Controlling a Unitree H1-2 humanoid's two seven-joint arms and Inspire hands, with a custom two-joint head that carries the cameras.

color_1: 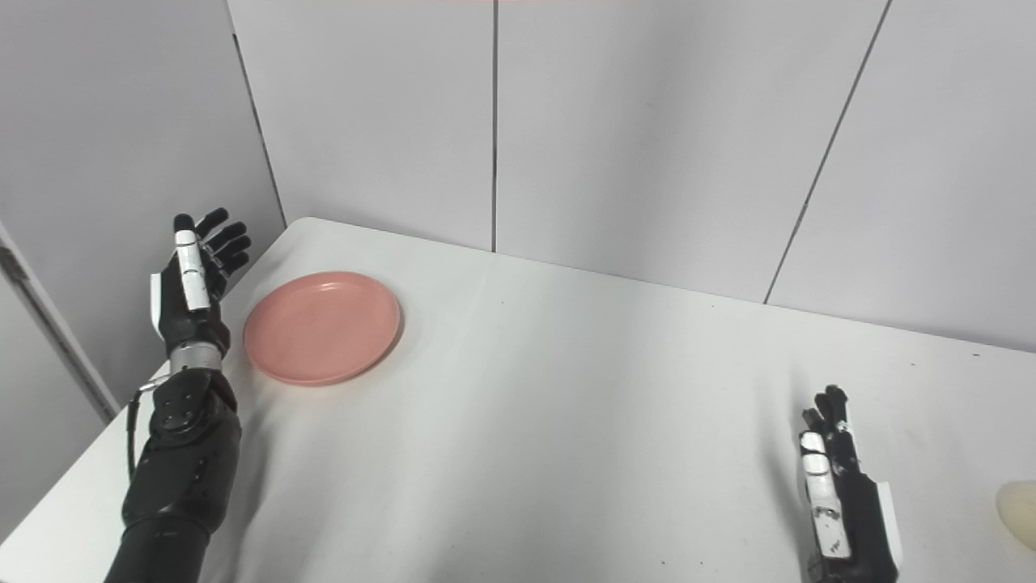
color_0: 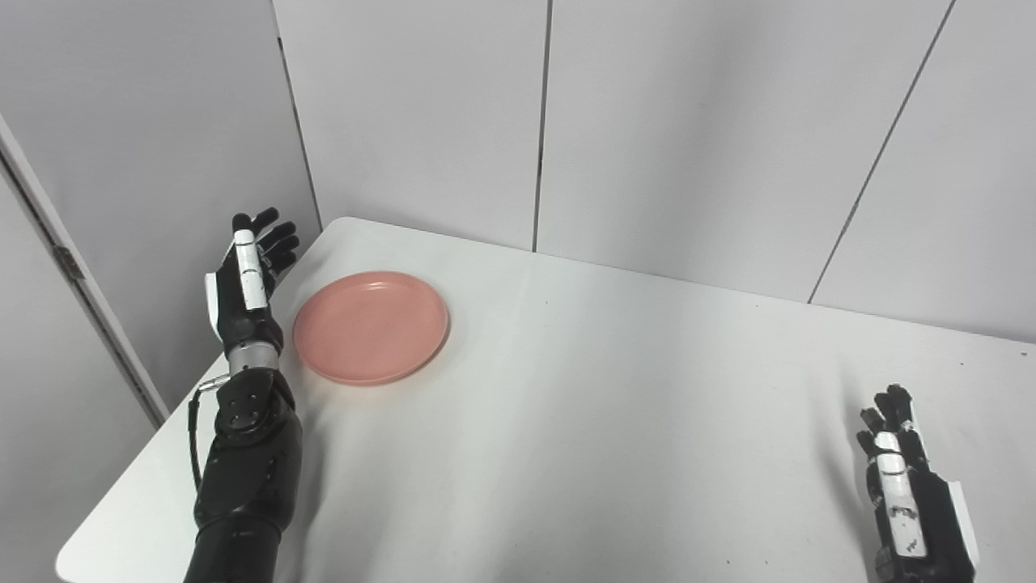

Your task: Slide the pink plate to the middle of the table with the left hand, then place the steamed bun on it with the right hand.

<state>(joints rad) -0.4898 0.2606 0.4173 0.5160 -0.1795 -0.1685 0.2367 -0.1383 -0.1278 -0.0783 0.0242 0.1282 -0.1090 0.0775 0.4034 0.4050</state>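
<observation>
The pink plate (color_0: 371,326) lies empty on the white table (color_0: 615,421), near its far left corner. My left hand (color_0: 249,279) is raised just left of the plate, fingers spread and open, a small gap away from the rim. My right hand (color_0: 906,478) rests low at the near right, fingers apart and holding nothing. The steamed bun (color_1: 1018,512), pale cream, shows only in the right eye view, cut off by the right edge, to the right of my right hand (color_1: 842,486).
Grey wall panels (color_0: 688,121) stand behind the table's far edge. The table's left edge (color_0: 162,429) runs under my left forearm, with a door frame beyond it.
</observation>
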